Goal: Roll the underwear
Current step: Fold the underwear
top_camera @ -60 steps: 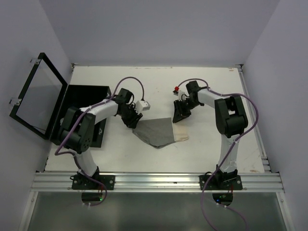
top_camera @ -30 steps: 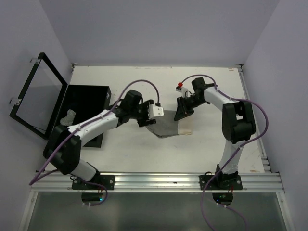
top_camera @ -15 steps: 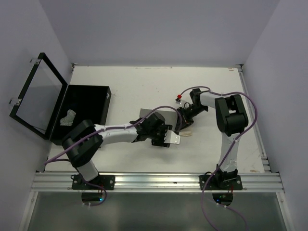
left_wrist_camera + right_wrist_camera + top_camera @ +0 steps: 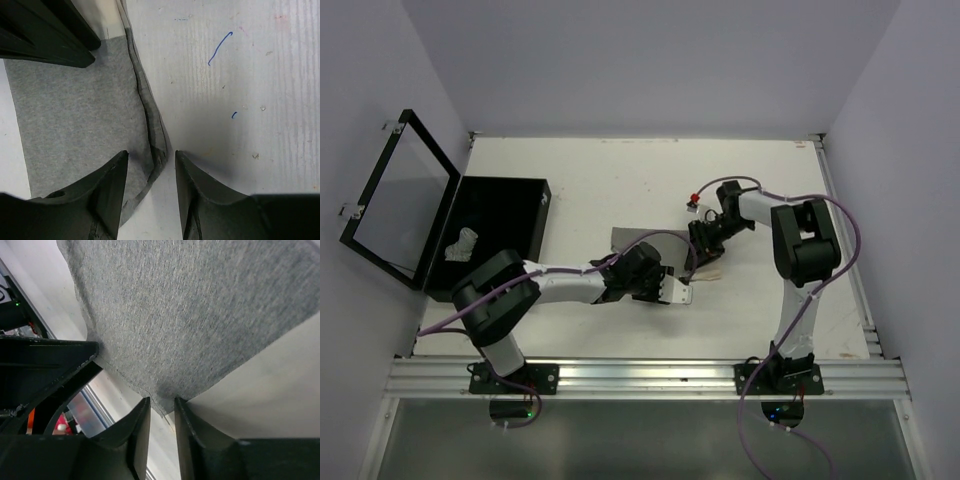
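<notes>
The underwear (image 4: 650, 245) lies flat on the white table (image 4: 250, 75), roughly in the middle, between the two arms and well apart from the black box (image 4: 510, 200) standing open at the left. It is a thin grey knit. A paler bit shows at its right side by the right arm, but I can't make out what that is.

From where I stand this looks like something with almost no weight and no stiffness. It should drape, wrinkle and slide on the smooth table sooner than hold its shape. The stitched hem is the thickest and firmest part, so that is the sensible place to take hold. A pinch on the flat middle would probably only raise a pucker.

The left gripper (image 4: 150, 161) is down at the near hem. Its fingers (image 4: 107, 195) are partly apart and sit either side of the seam, which runs into the gap, with nothing clamped yet. The right gripper (image 4: 161, 404) sits at a corner of the same cloth, its fingers close together with only a narrow slot between them. The corner reaches right into the mouth of that slot, but I can't tell whether it is truly nipped or just lying there.

To roll evenly, I'd guess both holds need to stay on one edge.
</notes>
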`<state>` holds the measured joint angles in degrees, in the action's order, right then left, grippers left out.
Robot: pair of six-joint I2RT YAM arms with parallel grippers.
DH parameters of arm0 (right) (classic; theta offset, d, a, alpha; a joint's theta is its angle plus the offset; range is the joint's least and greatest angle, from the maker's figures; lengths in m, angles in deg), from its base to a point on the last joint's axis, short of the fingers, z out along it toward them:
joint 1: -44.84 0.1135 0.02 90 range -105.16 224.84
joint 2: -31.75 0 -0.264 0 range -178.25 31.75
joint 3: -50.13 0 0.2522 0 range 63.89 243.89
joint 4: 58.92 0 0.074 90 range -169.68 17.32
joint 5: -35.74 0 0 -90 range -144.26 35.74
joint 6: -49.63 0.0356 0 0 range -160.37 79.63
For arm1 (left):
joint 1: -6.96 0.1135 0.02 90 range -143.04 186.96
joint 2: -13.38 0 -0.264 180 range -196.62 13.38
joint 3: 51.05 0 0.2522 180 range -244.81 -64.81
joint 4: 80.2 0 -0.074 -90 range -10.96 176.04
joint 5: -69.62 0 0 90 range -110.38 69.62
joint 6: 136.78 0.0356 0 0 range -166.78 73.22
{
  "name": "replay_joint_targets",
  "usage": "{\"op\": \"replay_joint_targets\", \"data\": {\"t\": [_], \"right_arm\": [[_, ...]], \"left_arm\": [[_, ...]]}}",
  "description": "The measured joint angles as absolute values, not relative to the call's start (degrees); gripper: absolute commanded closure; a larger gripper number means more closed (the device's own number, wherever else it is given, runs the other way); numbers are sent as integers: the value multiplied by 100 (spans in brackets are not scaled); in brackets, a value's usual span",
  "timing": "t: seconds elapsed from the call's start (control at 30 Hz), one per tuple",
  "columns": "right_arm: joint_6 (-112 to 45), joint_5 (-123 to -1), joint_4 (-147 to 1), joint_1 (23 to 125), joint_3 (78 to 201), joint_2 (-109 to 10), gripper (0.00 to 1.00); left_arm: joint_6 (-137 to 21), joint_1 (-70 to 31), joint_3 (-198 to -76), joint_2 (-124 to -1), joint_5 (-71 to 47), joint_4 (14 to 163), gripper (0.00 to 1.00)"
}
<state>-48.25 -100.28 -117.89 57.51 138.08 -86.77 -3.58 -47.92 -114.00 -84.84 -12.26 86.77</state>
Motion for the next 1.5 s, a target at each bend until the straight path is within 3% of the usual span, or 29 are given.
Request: {"op": "replay_joint_targets", "data": {"t": [0.13, 0.17, 0.27, 0.47, 0.73, 0.83, 0.93, 1.0, 1.1, 1.13, 1.27, 1.4, 1.5], "right_arm": [[-4821, -9921, -11629, 5635, 13778, -8404, 60], [-4810, -9879, -11568, 5583, 13771, -8297, 51], [-4797, -9724, -11356, 5410, 13749, -7809, 47], [-5111, -9385, -11337, 5281, 13985, -7000, 53], [-5428, -8955, -11253, 5108, 13961, -6587, 53], [-5575, -8769, -11004, 4960, 13738, -6026, 61], [-5916, -8670, -10926, 4890, 13636, -5484, 58], [-6313, -8677, -10937, 4888, 13594, -5221, 58], [-7279, -8677, -11157, 4883, 13487, -5094, 74], [-7695, -8681, -11243, 4857, 13371, -5084, 75], [-9380, -8664, -11553, 4636, 12488, -4972, 63], [-11050, -8631, -11850, 4512, 11577, -4734, 62], [-12237, -8738, -12058, 4529, 11406, -4719, 55]], "left_arm": [[-295, -4794, -11297, -8453, -1342, 8810, 60], [-273, -4794, -11293, -8453, -1375, 8812, 61], [-256, -4794, -11291, -8473, -1473, 8834, 62], [-201, -4794, -11291, -8475, -1477, 8854, 59], [-201, -4912, -11426, -8597, -1473, 8856, 59], [-201, -4912, -11452, -8628, -1466, 8856, 67], [-162, -4912, -11461, -8691, -1471, 8865, 83], [-135, -4912, -11500, -8739, -1473, 8852, 92], [-116, -4907, -11612, -8827, -1471, 8788, 100], [-114, -4903, -11642, -8844, -1466, 8762, 100], [-116, -4813, -11776, -8875, -1298, 8543, 100], [-118, -4621, -11854, -8879, -929, 8349, 100], [-116, -4490, -11872, -8879, -688, 8275, 100]]}}
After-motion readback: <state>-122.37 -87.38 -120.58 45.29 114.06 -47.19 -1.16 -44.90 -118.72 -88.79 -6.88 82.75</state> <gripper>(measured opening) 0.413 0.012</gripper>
